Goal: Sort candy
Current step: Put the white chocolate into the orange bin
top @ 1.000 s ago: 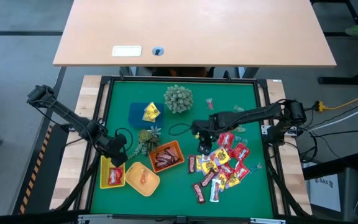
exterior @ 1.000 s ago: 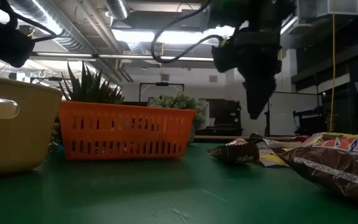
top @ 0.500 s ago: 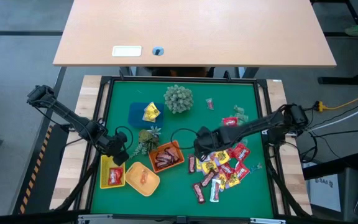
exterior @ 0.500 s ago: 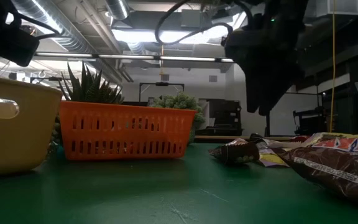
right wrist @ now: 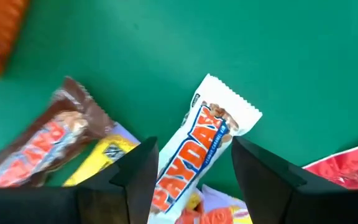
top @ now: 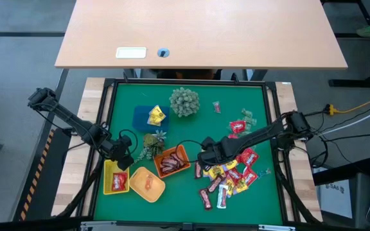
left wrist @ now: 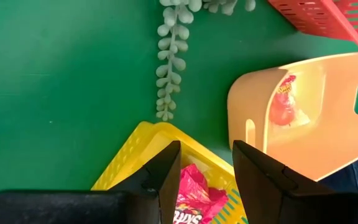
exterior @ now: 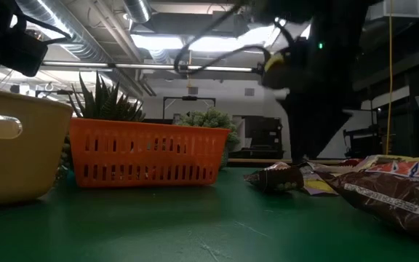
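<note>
Green table mat (top: pixel 243 192) with a black frame; pale wood desk (top: pixel 201 32) beyond it. Orange slotted basket (top: pixel 182 153) holds dark brown bars. Yellow basket (left wrist: pixel 132 162) holds a red-pink packet (left wrist: pixel 194 193). Pale peach tub (left wrist: pixel 328 134) holds an orange-red sweet (left wrist: pixel 281 106). Blue tray (top: pixel 141 115) on the far left carries a yellow packet (top: pixel 156 116). Pale green spiky ball (top: pixel 184 101). On the right, the candy pile (top: pixel 230 173) mixes red, yellow and brown wrappers. White bar wrapper (right wrist: pixel 197 146) has orange and blue lettering; beside it a brown bar (right wrist: pixel 48 146) with red-white print. Both arms are black.
</note>
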Controlling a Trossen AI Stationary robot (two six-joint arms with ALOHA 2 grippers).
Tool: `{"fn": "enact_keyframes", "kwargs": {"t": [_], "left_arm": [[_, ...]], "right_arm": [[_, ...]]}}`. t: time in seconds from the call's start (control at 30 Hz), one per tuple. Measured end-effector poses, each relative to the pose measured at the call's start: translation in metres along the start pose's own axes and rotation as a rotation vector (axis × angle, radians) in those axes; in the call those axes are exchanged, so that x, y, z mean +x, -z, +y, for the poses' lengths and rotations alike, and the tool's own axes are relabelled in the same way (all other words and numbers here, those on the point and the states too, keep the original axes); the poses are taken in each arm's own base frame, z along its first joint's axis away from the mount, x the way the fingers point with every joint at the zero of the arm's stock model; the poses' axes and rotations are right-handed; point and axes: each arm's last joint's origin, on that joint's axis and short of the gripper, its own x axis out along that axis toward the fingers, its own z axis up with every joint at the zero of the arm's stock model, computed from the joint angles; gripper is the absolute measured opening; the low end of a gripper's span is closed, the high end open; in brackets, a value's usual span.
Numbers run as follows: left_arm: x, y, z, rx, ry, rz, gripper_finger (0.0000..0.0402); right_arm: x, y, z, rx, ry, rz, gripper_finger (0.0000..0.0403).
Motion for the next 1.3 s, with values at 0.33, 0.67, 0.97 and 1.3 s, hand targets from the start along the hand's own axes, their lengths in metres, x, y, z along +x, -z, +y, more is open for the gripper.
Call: {"fn": "enact_keyframes", "kwargs": {"t": [0.33, 0.67, 0.97, 1.3], "left_arm": [[0.000, 0.000, 0.000, 0.000, 0.001, -0.006, 0.0131], [0.000, 0.000, 0.000, 0.000, 0.000, -0.009, 0.0131], [0.000, -0.001, 0.000, 0.000, -0.001, -0.020, 0.0131], [0.000, -0.002, 0.000, 0.000, -0.007, -0.059, 0.0131]], "right_arm": [[0.027, 0.005, 0.005, -0.019, 0.058, 0.047, 0.0200], [0.027, 0.005, 0.006, -0.030, 0.049, 0.049, 0.0108], [0.021, 0.005, 0.003, -0.113, 0.045, 0.061, 0.0117], [-0.013, -0.002, -0.001, -0.194, -0.070, -0.006, 0.0114]]}}
